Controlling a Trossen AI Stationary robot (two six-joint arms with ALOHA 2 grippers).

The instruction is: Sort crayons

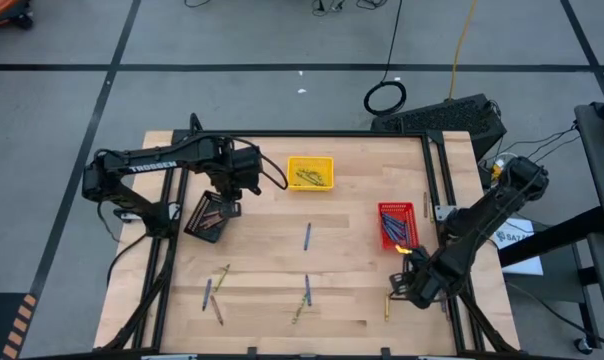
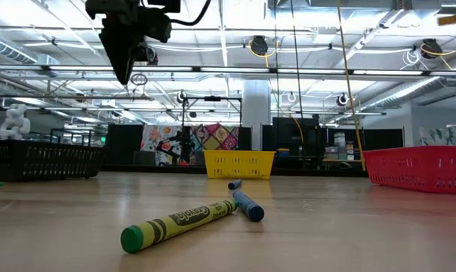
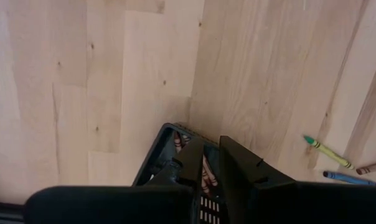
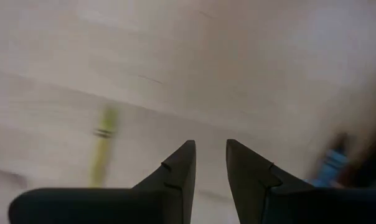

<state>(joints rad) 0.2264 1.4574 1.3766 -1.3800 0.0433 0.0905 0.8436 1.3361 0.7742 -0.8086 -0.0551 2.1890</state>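
Observation:
Several crayons lie flat on the wooden table: a blue one (image 1: 307,236) mid-table, a blue and yellow pair (image 1: 305,293), a few at the near left (image 1: 214,295) and a yellow one (image 1: 387,303) at the near right. My left gripper (image 1: 228,196) is open above the black tray (image 1: 208,216); in its wrist view the fingers (image 3: 208,165) frame brown crayons (image 3: 205,177) lying in that tray. My right gripper (image 1: 403,283) is open and empty just above the table, beside the yellow crayon (image 4: 104,146).
A yellow tray (image 1: 310,173) holding yellow crayons stands at the far middle. A red tray (image 1: 397,225) holding blue crayons stands at the right. In the low view a yellow crayon (image 2: 179,224) and a blue one (image 2: 247,204) lie up close. Black frame rails run along both table sides.

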